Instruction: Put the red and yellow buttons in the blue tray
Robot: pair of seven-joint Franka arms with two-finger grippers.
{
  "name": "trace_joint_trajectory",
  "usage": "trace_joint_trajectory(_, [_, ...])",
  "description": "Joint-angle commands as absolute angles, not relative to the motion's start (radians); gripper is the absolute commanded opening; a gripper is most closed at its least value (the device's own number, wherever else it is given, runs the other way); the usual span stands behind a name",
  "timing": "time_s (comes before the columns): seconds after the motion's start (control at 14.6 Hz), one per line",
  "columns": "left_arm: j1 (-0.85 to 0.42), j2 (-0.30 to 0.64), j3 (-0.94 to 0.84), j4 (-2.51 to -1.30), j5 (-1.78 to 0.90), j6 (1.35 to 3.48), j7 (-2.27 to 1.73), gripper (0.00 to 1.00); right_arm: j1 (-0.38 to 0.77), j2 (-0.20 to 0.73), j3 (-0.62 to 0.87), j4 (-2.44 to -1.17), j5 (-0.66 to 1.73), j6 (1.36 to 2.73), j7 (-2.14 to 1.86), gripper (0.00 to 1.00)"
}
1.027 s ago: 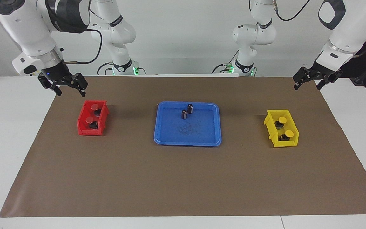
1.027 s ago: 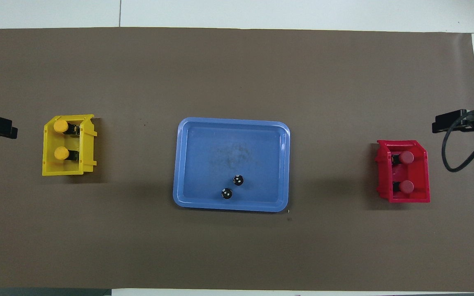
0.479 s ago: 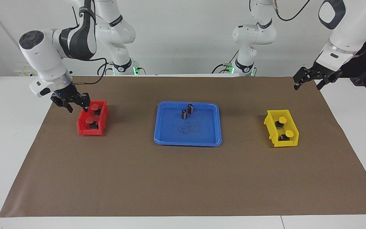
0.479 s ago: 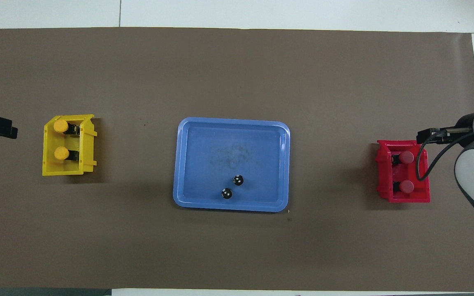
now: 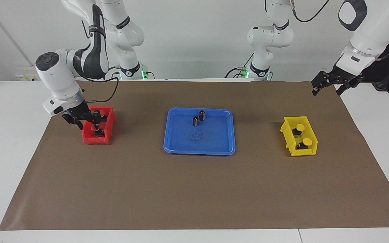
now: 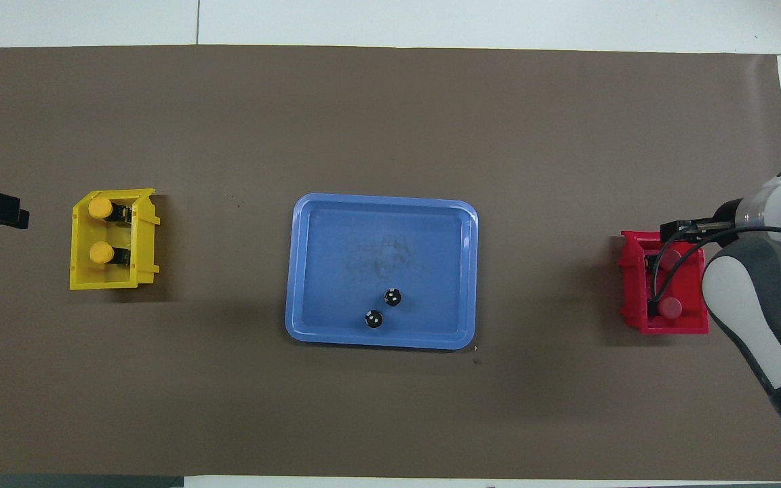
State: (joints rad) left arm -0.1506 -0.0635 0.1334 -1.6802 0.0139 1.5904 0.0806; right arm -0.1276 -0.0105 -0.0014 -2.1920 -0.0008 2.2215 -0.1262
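Two red buttons (image 5: 97,130) sit in the red bin (image 5: 108,122) at the right arm's end of the table, where the right gripper (image 5: 85,120) reaches down with its jaws part open. In the same facing view, the left gripper (image 5: 329,84) waits, spread, over the brown mat's corner near the yellow bin (image 5: 290,135). From overhead, the blue tray (image 6: 309,271) holds only two dark cylinders (image 6: 384,307); two yellow buttons (image 6: 100,230) lie in their bin.
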Motion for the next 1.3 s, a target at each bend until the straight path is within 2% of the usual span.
trace_joint_trajectory(0.0, [-0.15, -0.067, 0.137, -1.675, 0.009, 1.572, 0.084, 1.0, -0.137, -0.021, 0.005, -2.24, -0.003, 2.264, -0.14, 0.69])
trace_joint_trajectory(0.27, [-0.15, -0.067, 0.137, -1.675, 0.009, 1.572, 0.084, 1.0, -0.138, -0.025, 0.005, -2.284, -0.003, 2.316, -0.144, 0.68])
trace_joint_trajectory(1.03, [-0.15, -0.067, 0.137, -1.675, 0.009, 1.571, 0.084, 1.0, -0.15, -0.029, 0.002, -2.327, -0.003, 2.319, -0.17, 0.68])
trace_joint_trajectory(1.23, [-0.15, -0.067, 0.137, -1.675, 0.009, 1.574, 0.084, 1.0, -0.152, -0.037, 0.002, -2.339, -0.003, 2.321, -0.172, 0.59])
